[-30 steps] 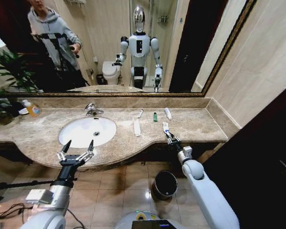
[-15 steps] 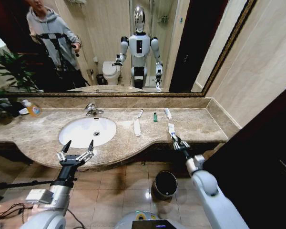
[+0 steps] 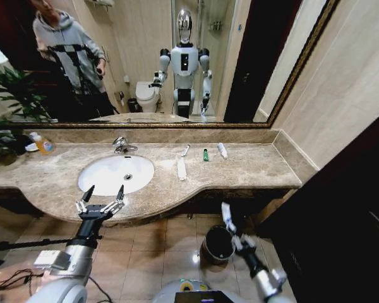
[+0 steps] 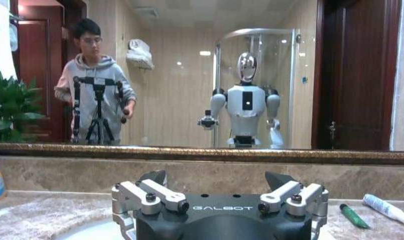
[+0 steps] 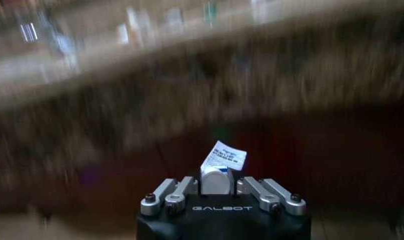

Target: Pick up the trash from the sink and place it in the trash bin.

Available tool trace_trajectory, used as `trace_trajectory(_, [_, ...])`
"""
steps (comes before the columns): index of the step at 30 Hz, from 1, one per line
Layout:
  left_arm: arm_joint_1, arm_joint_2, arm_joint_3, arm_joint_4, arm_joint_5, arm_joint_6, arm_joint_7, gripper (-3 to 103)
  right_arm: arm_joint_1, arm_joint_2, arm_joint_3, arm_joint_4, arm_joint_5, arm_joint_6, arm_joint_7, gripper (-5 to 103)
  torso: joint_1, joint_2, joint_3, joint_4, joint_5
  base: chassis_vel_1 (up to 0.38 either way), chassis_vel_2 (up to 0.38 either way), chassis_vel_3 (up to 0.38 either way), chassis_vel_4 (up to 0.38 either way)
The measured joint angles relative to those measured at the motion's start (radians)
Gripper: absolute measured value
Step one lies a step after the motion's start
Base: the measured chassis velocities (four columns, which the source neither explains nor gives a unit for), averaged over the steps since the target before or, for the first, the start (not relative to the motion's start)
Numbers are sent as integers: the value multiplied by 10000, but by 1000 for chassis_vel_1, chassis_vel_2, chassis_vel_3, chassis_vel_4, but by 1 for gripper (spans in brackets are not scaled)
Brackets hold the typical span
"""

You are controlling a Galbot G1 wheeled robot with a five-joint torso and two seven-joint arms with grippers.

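Note:
My right gripper (image 3: 234,237) hangs below the counter edge, just above the right side of the black trash bin (image 3: 208,245) on the floor. It is shut on a white tube (image 3: 225,214) that sticks up out of it; the right wrist view shows the tube (image 5: 220,165) clamped in the gripper (image 5: 215,184). Trash on the counter right of the sink (image 3: 117,173): a long flat packet (image 3: 181,168), a slim stick (image 3: 186,150), a green bottle (image 3: 206,154) and another tube (image 3: 222,150). My left gripper (image 3: 102,201) waits open at the sink's front edge.
The chrome faucet (image 3: 121,145) stands behind the basin. A bottle of orange liquid (image 3: 43,144) and a plant (image 3: 6,95) are at the far left. The wall mirror (image 3: 145,63) reflects me and a person with a tripod. Tiled floor surrounds the bin.
My right arm has dropped from the counter's front edge down to the bin, carrying the white tube. The left arm has stayed still.

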Motion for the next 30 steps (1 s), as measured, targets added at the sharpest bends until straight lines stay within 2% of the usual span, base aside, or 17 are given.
trace_trajectory(4, [1, 0, 1, 0, 0, 0, 4, 100, 1123, 208, -220, -1763, -596, -116, -54, 25, 1, -1, 0, 1, 3, 0, 0, 0, 0])
trace_trajectory(5, [1, 0, 1, 0, 0, 0, 4, 100, 1123, 208, -220, -1763, -596, -116, -54, 25, 1, -1, 0, 1, 3, 0, 0, 0, 0])
trace_trajectory(8, [0, 0, 0, -1, 0, 0, 1, 100, 2390, 253, -499, -3169, -934, -562, -32, 25, 3, -2, 2, 3, 0, 0, 0, 0, 0])
trace_trajectory(14, [1, 0, -1, 0, 0, 0, 0, 100, 3590, 145, -752, -4541, -1356, -838, 38, 25, 3, -2, 2, 2, 1, 0, 0, 0, 0])
trace_trajectory(15, [0, 0, 0, 0, 0, 0, 1, 100, 3713, 144, -757, -4703, -1429, -827, 38, 25, 3, -2, 2, 1, 0, 0, 0, 0, 0])
trace_trajectory(16, [0, 0, 0, 0, 0, 0, 1, 100, 4414, 142, -757, -5773, -1719, -705, 42, 25, 3, -2, 1, 3, 2, 0, 0, 0, 0])
trace_trajectory(18, [0, 0, -1, -1, 0, 0, 1, 100, 4600, 142, -760, -6052, -1760, -670, 42, 25, 3, -2, 2, 2, 1, 0, 0, 0, 0])
trace_trajectory(20, [1, -1, 0, 0, 0, 0, 2, 100, 5496, 118, -763, -7602, -1880, -386, 24, 25, 3, -2, 2, 3, 1, 0, 0, 0, 0])
trace_trajectory(21, [1, -1, 0, 0, 0, 0, 2, 100, 5496, 118, -763, -7602, -1880, -386, 24, 25, 3, -2, 2, 3, 1, 0, 0, 0, 0])
trace_trajectory(24, [0, 0, 0, 0, 0, 0, 1, 100, 6325, 3, -741, -8997, -1940, -129, -9, 25, 3, -2, 1, 3, 3, 0, 0, 0, 0])
trace_trajectory(27, [0, 0, -1, 0, 0, 0, 1, 100, 6568, -108, -775, -9417, -1923, -65, -73, 25, 4, -2, 2, 3, -2, 0, 0, 0, 0])
trace_trajectory(30, [0, -1, 0, 0, 0, 0, 1, 100, 6934, 49, -490, -10161, -2323, 126, -98, 25, 3, -2, 2, 1, 0, 0, 0, 0, 0])
